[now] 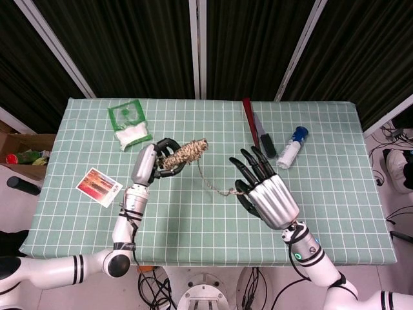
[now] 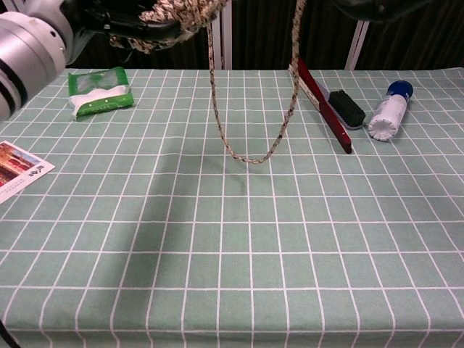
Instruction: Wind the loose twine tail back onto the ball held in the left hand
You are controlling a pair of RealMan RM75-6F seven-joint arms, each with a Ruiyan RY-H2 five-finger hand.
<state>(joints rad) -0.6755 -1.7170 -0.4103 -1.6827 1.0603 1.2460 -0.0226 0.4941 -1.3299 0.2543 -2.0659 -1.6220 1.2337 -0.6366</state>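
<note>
- Dark curtains hung behind a table (image 1: 193, 219) covered in a green checked cloth; both arms were raised above it.
- The left hand (image 1: 150, 166) gripped the twine ball (image 1: 186, 154) above the tabletop's left half, nearer the far edge; its fingers curled around the ball.
- From the ball the loose twine tail (image 2: 250, 156) dropped in a slack U-shaped loop — its lowest point at or just above the cloth near the tabletop's middle — and rose to the right hand (image 1: 264, 194).
- The right hand held the tail's end at its thumb side; its other fingers were spread.
- A green packet (image 1: 129, 123) lay near the far left corner; a printed card (image 1: 99, 186) lay in from the left edge.
- Toward the far right lay a red stick (image 1: 253, 132), a black brush (image 1: 265, 141) just beside it, and a white bottle with a blue cap (image 1: 292, 147).
</note>
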